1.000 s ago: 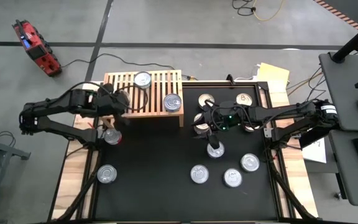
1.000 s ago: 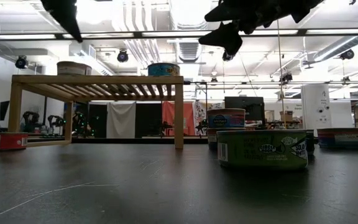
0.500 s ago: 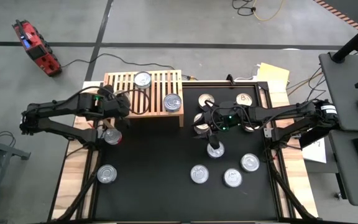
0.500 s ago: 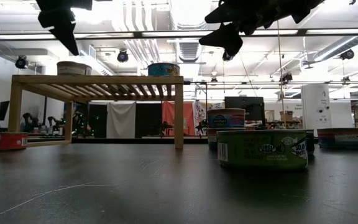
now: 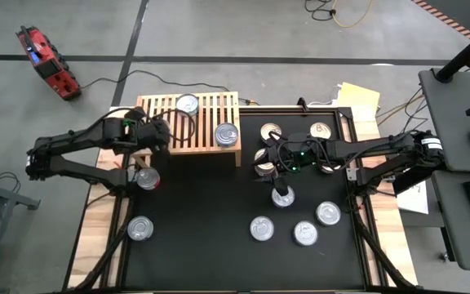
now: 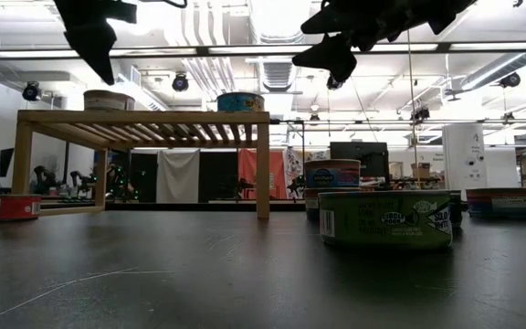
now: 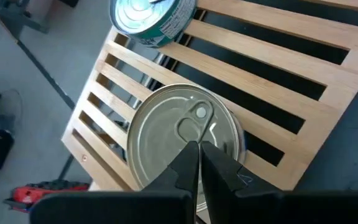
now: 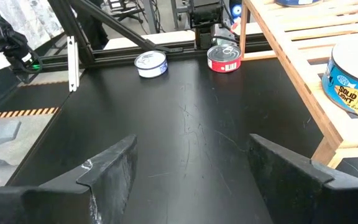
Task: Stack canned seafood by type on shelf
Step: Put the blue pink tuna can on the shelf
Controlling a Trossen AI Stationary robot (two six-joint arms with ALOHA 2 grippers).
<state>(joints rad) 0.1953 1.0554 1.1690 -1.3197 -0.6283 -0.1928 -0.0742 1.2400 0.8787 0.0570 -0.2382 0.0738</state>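
Your left gripper point(image 7: 199, 163) is pinched closed, empty, above the round silver-lidded tin point(image 7: 185, 144) on the slatted light-wood shelf point(image 7: 278, 65). Beside the shelf, your right gripper point(image 8: 191, 168) gapes wide, empty. These tins look rigid and slick; grip across the rim.

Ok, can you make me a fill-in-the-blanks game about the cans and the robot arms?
1. The wooden shelf has ___ cans on top.
2. The left gripper hovers over the shelf with its fingers ___.
3. The right gripper has its fingers ___.
4. The can with the red label sits on the ___ side of the table.

Missing words: three; shut; open; left
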